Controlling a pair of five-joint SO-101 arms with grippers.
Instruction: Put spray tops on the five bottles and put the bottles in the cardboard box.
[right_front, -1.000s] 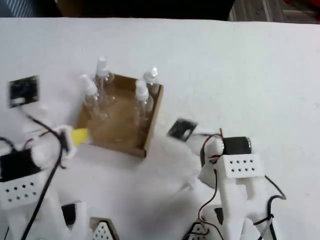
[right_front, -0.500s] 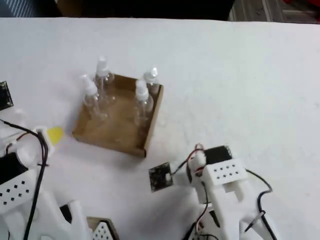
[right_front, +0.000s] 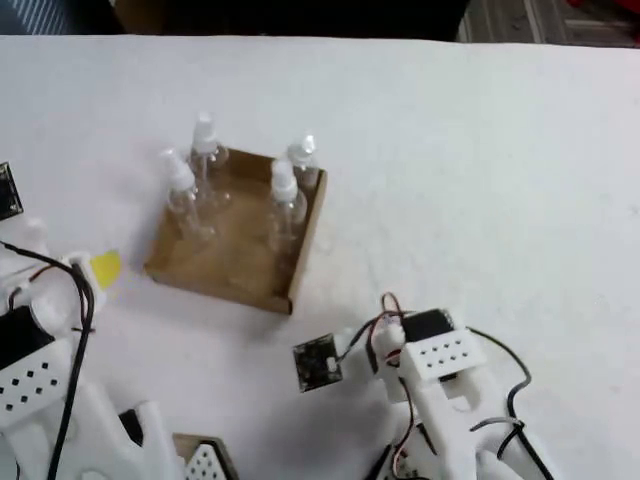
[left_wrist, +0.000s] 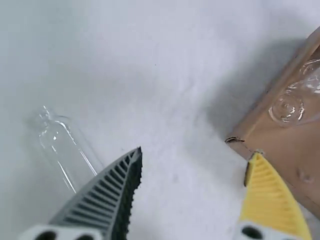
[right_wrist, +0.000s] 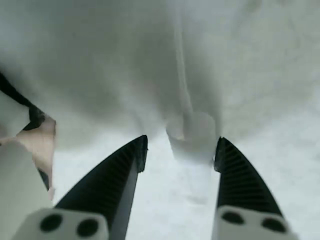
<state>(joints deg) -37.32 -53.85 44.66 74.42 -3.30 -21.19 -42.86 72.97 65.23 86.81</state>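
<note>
Cardboard box (right_front: 225, 272) sits left of centre on the white table (right_front: 480, 150); four topped bottles (right_front: 285, 200) stand upright inside along its left and right walls. Left arm's yellow finger (right_front: 105, 268) is just beside the box's left wall. Right arm (right_front: 440, 360) is at the front, well apart from the box, with a small black board (right_front: 318, 362) beside it

Left wrist: left gripper (left_wrist: 196, 160) is wide open over bare table, holding nothing. Untopped clear bottle (left_wrist: 62, 145) lies on its side by the grey finger; box corner is by the yellow one

Right wrist: right gripper (right_wrist: 182, 144) has its jaws apart, with the white spray top (right_wrist: 192, 131) on the table between the tips; contact can't be told
</note>
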